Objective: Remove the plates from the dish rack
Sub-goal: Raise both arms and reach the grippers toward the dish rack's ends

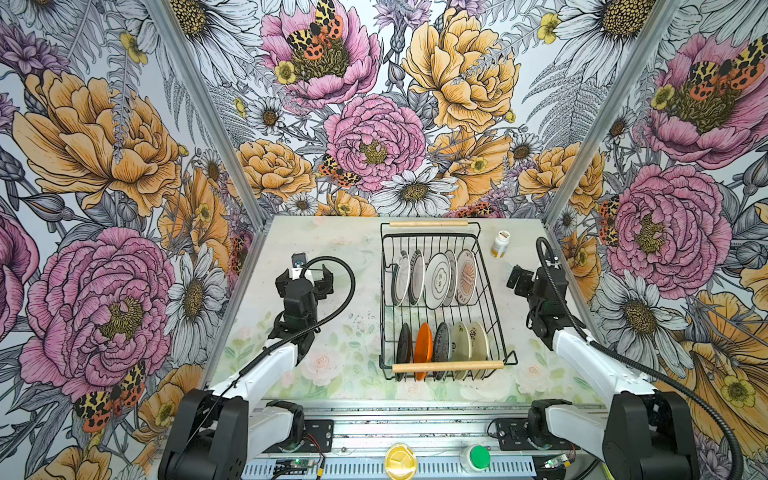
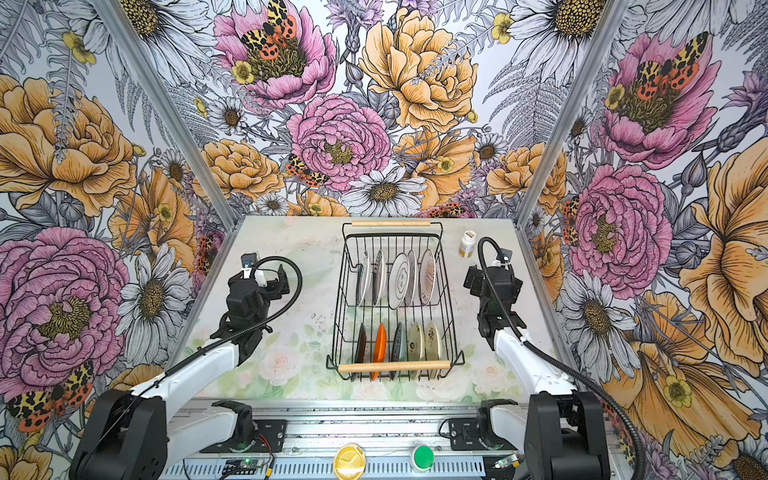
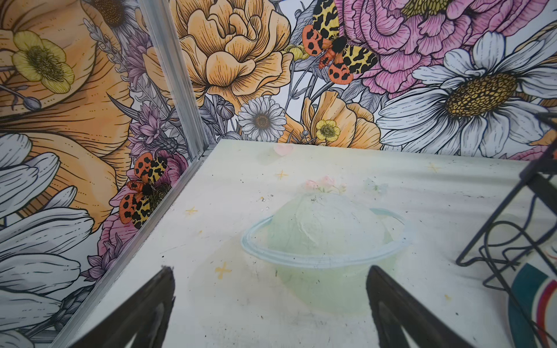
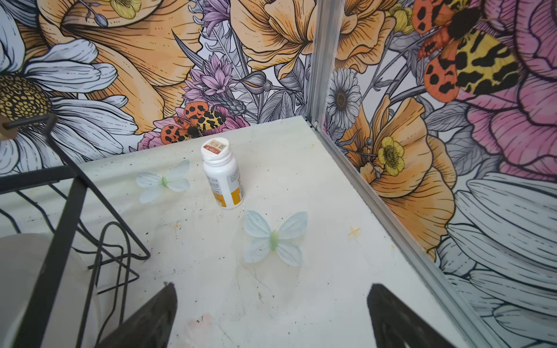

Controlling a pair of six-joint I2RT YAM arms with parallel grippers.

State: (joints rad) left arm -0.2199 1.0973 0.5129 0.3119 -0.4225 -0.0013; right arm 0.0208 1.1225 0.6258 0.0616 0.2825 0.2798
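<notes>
The dish rack [image 1: 448,366] [image 2: 394,366], a black wire basket with two wooden rod handles, stands right of the table's middle in both top views. Plates stand on edge in two rows inside it: a back row of pale ones [image 1: 437,280] [image 2: 399,280] and a front row with an orange plate [image 1: 423,347] [image 2: 379,345] between dark and cream ones. My left gripper [image 1: 306,274] [image 2: 262,277] [image 3: 271,304] hovers open left of the rack, holding nothing. My right gripper [image 1: 538,272] [image 2: 494,274] [image 4: 271,313] is open and empty right of it. Each wrist view catches a rack corner [image 3: 494,229] [image 4: 63,211] and a plate edge [image 3: 530,301] [image 4: 18,271].
A small white pill bottle [image 1: 500,243] [image 2: 468,243] [image 4: 223,177] stands upright at the back right, beyond my right gripper. Floral walls with aluminium corner posts close in three sides. A yellow button [image 1: 400,461] and a green button [image 1: 478,457] sit on the front rail.
</notes>
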